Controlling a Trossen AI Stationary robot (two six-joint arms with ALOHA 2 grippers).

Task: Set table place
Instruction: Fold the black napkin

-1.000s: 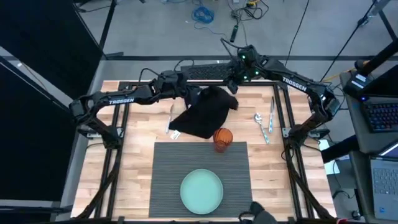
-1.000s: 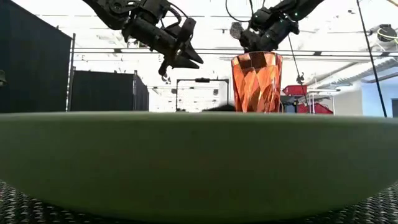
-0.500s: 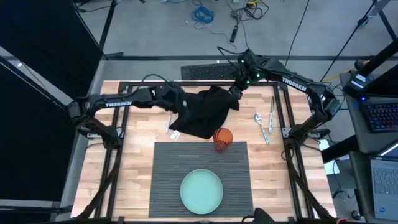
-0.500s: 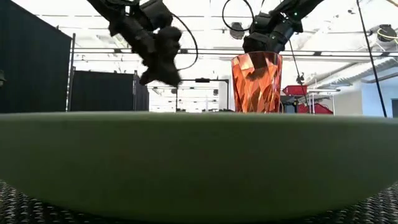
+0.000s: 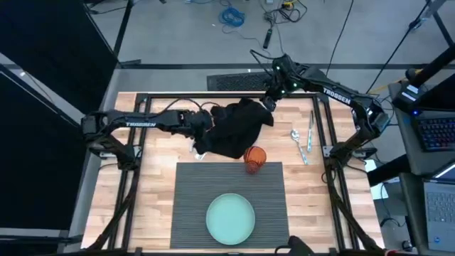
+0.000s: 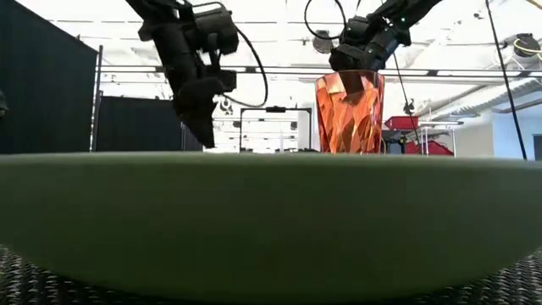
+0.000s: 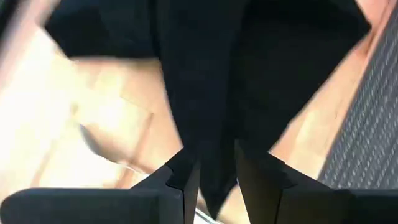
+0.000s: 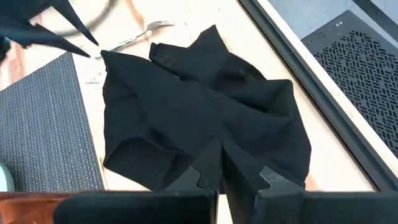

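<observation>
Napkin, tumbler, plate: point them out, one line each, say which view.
black napkin (image 5: pixel 234 129), high view, middle of the crumpled cloth.
orange tumbler (image 6: pixel 349 112), low view, middle of its faceted wall.
pale green plate (image 5: pixel 230 217), high view, centre of its bare face.

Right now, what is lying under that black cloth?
Under the black napkin mostly wooden tabletop shows. A fork pokes out at one edge; anything else beneath is covered.

The placemat (image 5: pixel 227 203) was dark grey with fine parallel ribs, the plate (image 5: pixel 230 218) pale green, the napkin (image 5: pixel 234 129) plain black, the faceted tumbler (image 5: pixel 254 158) orange, the tabletop (image 5: pixel 153 185) light wooden planks
</observation>
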